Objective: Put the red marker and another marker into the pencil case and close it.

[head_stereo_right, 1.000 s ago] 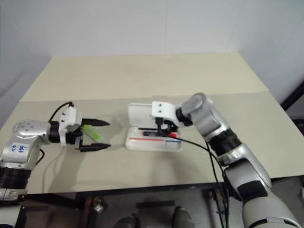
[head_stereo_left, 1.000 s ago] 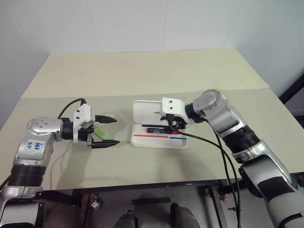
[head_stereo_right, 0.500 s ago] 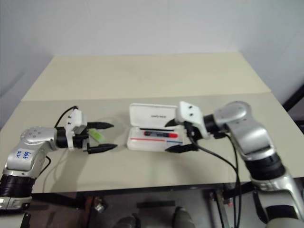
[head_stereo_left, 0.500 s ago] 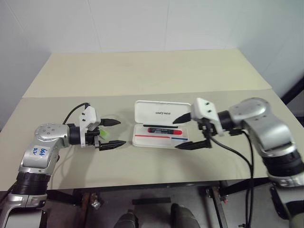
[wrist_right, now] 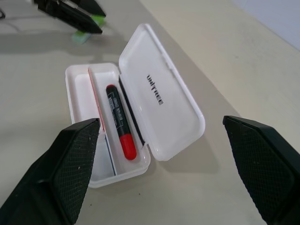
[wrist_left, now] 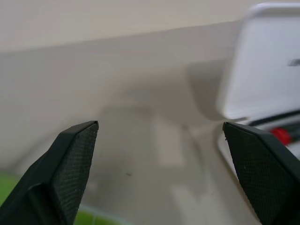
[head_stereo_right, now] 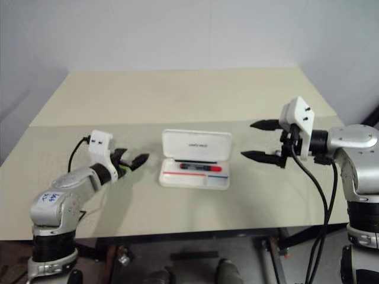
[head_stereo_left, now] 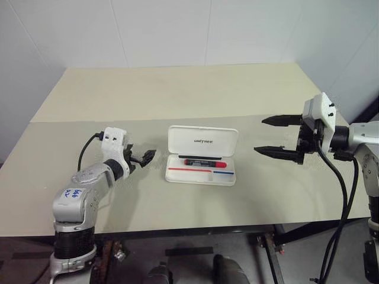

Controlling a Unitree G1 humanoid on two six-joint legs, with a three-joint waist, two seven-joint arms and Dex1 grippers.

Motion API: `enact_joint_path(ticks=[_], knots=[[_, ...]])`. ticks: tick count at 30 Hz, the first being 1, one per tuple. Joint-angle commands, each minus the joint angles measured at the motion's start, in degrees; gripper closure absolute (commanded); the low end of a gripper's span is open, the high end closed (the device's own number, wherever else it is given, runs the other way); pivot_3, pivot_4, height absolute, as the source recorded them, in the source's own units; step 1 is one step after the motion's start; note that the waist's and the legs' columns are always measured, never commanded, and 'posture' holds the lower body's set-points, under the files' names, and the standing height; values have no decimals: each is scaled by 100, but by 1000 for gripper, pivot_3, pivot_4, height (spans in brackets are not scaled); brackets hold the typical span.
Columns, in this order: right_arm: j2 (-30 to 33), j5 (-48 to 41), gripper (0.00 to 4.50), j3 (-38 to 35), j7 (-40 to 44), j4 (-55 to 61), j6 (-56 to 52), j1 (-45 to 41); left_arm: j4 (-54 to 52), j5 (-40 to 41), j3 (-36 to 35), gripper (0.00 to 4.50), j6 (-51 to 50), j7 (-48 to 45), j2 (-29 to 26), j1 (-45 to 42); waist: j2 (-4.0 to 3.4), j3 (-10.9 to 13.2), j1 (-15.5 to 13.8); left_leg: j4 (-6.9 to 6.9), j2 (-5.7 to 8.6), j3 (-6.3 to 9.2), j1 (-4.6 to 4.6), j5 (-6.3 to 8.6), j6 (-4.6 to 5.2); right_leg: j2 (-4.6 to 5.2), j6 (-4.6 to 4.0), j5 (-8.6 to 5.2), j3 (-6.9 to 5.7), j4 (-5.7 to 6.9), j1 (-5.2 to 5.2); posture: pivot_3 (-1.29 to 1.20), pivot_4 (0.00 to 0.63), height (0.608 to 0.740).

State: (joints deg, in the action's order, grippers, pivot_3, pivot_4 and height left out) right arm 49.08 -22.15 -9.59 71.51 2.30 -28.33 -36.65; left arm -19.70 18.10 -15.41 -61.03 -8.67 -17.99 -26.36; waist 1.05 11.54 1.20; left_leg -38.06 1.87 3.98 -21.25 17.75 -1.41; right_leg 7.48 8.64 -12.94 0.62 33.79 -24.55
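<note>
The white pencil case (head_stereo_left: pixel 201 155) lies open near the middle of the table (head_stereo_left: pixel 177 94), with its lid (head_stereo_left: pixel 202 140) tipped back on the far side. Inside the bottom half, the red marker (wrist_right: pixel 120 122) lies flat along the case, in the long slot next to the lid. It has a black body and a red cap. The front part of the case holds a thin red and blue stripe (head_stereo_left: pixel 200 171) and no marker. The green marker (wrist_right: pixel 89 29) is not in the case. It lies on the table to the left of the case, well apart from it, right by the left gripper (head_stereo_left: pixel 143 158). The black fingers of that gripper are low over the table and point toward the case. They are spread wide apart, with bare table between them, and a bit of green shows down by one finger (wrist_left: pixel 65 168) in the left wrist view. The fingers do not hold the green marker. The right gripper (head_stereo_left: pixel 277 135) hangs in the air to the right of the case, well apart from it. Its two fingers are wide apart too and hold nothing
</note>
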Motion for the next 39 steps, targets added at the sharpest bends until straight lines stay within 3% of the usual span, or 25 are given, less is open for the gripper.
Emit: enact_joint_path(ticks=[1, 14, 21, 31, 39], knots=[[31, -283, 48, -94, 23, -20, -31, -64, -559, -322, -446, 0, -810, 1113, 521, -546, 2, 1, -38, 0, 2, 1, 0, 0, 0, 1, 0, 0, 0, -5, 1, 0, 150, 740], [-197, -694, 48, 196, 2, -52, -233, -54, -673, -1465, -1483, 0, -3096, 2684, 1688, -2260, 6, 3, -126, 1, 6, -1, -10, -5, -24, -1, 9, 5, -1, -30, 3, 0, 150, 740], [-291, -718, 48, 287, 17, -217, -175, -274, -187, -2423, -1034, 0, -3147, 3317, 2181, -2339, 9, 5, -144, 2, 6, -1, -17, -1, -29, 0, 12, 6, -2, -41, 2, 0, 150, 740], [-324, -800, 48, 247, -83, -12, -247, -217, 665, -3640, -839, 0, -3147, 3268, 2588, -2573, 12, 7, -155, 1, 5, -2, -20, 1, -32, 0, 13, 7, -7, -44, 1, 0, 150, 740], [-305, -909, 48, 174, -277, 110, -271, -138, 1146, -4356, -1107, 0, -3147, 2853, 2866, -2921, 12, 7, -143, 2, 4, -4, -19, 4, -33, 1, 13, 7, -9, -47, 1, 0, 150, 740]])
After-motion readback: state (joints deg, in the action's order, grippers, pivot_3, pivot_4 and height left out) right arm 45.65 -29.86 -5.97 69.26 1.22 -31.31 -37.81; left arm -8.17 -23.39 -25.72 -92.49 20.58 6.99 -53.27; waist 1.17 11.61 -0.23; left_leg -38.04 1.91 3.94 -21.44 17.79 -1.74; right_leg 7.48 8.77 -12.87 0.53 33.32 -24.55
